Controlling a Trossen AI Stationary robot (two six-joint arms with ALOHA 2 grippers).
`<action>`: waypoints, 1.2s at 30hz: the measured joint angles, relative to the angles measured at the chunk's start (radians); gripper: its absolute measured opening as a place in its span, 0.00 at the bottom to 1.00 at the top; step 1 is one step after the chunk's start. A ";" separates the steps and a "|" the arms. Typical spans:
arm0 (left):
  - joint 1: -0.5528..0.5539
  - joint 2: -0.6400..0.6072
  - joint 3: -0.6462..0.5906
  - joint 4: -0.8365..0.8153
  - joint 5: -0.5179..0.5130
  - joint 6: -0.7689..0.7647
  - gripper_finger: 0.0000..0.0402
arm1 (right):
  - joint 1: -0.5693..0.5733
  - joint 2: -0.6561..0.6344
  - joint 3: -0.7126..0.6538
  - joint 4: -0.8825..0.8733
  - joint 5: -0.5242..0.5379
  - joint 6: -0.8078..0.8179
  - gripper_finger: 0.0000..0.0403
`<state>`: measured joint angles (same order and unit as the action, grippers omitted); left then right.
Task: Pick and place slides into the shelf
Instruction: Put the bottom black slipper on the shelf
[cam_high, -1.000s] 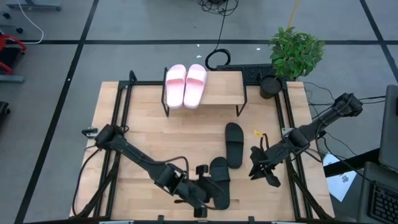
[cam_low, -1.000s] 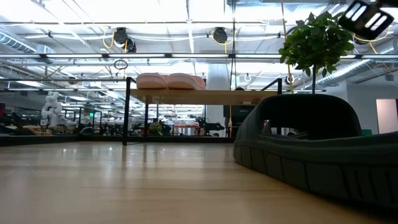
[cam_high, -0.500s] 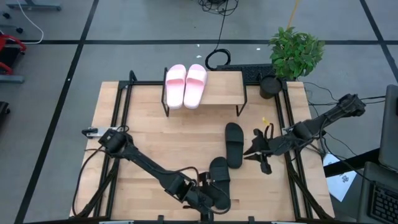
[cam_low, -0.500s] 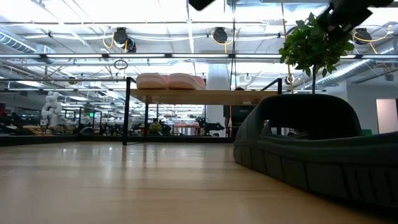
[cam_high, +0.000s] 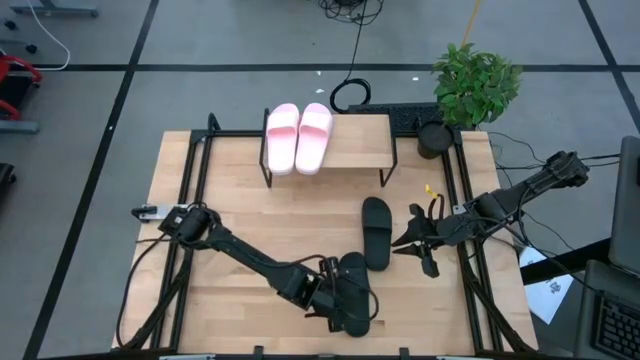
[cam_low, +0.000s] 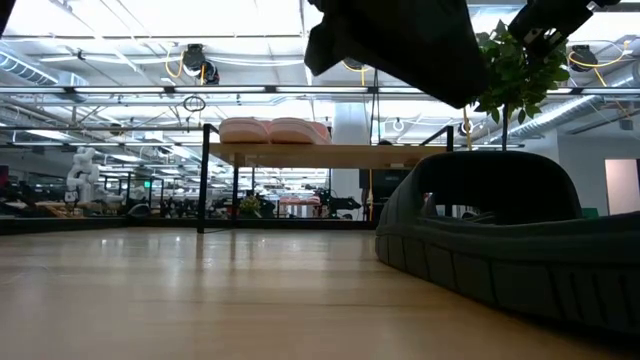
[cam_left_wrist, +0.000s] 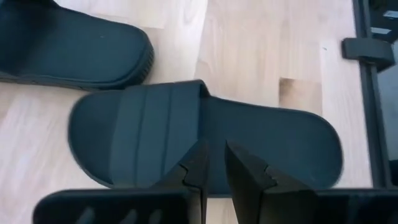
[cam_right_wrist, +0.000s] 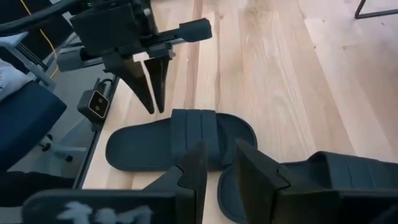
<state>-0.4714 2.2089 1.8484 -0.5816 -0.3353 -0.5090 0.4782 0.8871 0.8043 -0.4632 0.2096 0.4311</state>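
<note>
Two pink slides (cam_high: 298, 137) lie side by side, soles down, on the left half of the shelf (cam_high: 355, 142) at the table's far edge. Two black slides rest on the tabletop: one (cam_high: 376, 232) right of centre, one (cam_high: 352, 266) nearer the front edge. My left gripper (cam_high: 350, 300) hangs over the near black slide (cam_left_wrist: 143, 134), fingers pointing down beside its strap, narrowly open and clear of it. My right gripper (cam_high: 405, 243) floats just right of the far black slide (cam_right_wrist: 323, 180), narrowly open with nothing between its fingers.
A potted plant (cam_high: 475, 85) and a dark keyboard (cam_high: 412, 116) stand behind the shelf's right end. Black frame rails (cam_high: 462, 190) run along the table's sides. Bare wood (cam_high: 240, 215) lies open across the table's left half, and the shelf's right half is bare.
My left gripper has sunk toward the near black slide. My right gripper has swung toward the far edge and turned to point at the far black slide. The slides have not moved.
</note>
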 joint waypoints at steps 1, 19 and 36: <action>0.000 0.002 0.000 0.001 0.012 -0.001 0.12 | 0.000 0.000 0.000 -0.001 0.000 -0.001 0.17; 0.076 -0.043 0.000 -0.086 0.082 -0.176 0.12 | 0.000 0.000 0.000 0.002 0.000 -0.006 0.17; 0.017 -0.182 0.001 -0.738 -0.035 -0.365 0.12 | 0.045 0.090 0.000 0.369 -0.083 -0.041 0.17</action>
<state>-0.4543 2.0270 1.8492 -1.3193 -0.3707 -0.8737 0.5229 0.9775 0.8043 -0.0941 0.1271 0.3899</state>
